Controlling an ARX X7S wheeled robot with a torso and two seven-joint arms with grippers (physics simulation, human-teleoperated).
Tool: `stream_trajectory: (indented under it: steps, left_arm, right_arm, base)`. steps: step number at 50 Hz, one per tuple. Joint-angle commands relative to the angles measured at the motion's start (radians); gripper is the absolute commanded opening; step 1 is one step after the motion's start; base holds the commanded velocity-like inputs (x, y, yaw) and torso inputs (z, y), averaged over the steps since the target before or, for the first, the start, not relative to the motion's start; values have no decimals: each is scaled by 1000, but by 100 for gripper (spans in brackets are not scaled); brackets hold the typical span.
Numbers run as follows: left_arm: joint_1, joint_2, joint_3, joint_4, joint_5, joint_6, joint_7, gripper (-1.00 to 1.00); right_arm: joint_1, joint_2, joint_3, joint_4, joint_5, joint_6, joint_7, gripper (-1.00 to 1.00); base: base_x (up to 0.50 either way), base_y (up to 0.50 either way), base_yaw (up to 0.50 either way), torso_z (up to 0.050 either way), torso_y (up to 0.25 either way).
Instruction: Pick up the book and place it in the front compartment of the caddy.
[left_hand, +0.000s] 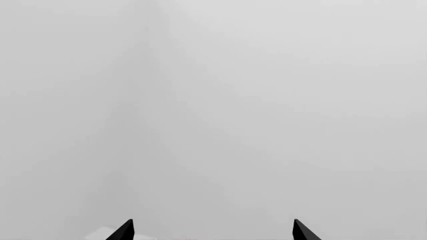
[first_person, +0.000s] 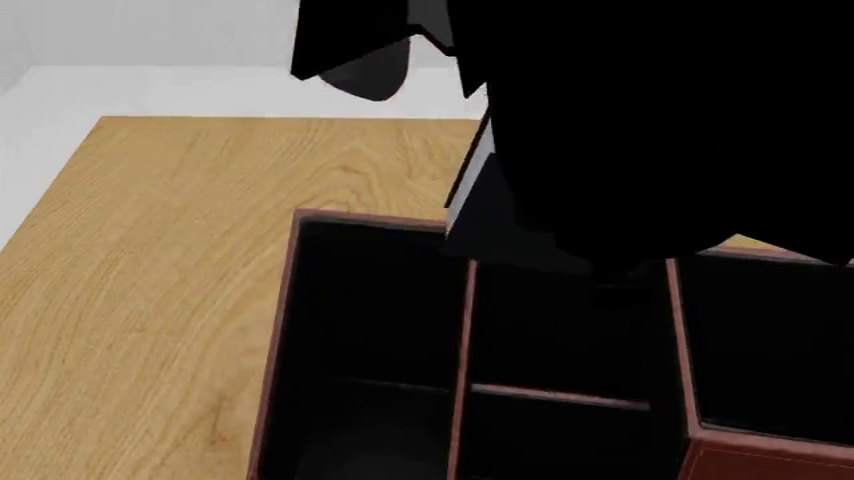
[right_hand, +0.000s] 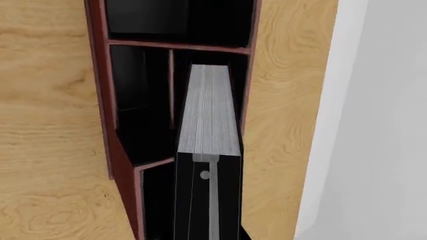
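Black book upright above caddy

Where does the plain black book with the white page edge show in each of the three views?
Left wrist view: not in it, only grey haze.
Head view: upper middle, the black book with its white page edge, largely hidden by dark robot parts.
Right wrist view: centre, page edge facing the camera.
Shared landmark: the red-brown leather-look caddy.
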Motion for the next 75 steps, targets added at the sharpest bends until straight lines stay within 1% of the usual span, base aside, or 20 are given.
stream_trajectory:
  steps: [1,14,32,47,54,75]
  left_arm:
    - [62,4,-36,-19,20,21,0,100]
    - [126,3,-75,-37,32,40,7,100]
    - [161,9,-113,-53,16,45,26,100]
    - [178,11,-131,-55,9,38,33,100]
    - [188,15,-137,-63,9,42,36,100]
    - [220,17,-152,-77,15,57,39,100]
  right_arm:
    - [-11,-26,-136,53,-75,-79,-25,-100]
    - [-145,-111,-171,176,-70,-129,41,-100]
    - [-236,-126,-209,234,-77,-156,99,-100]
    - [-305,-140,-190,299,-80,-183,159,-100]
    - [-345,-163,-176,392,-99,-225,215,-100]
    - [-422,-207,-136,525,-108,-286,294,-100]
  base:
    - [0,0,0,0,0]
    - [0,0,0,0,2]
    - [0,0,0,1,1]
    - [0,0,0,0,1]
    - [0,0,0,0,1]
    - [0,0,0,0,1]
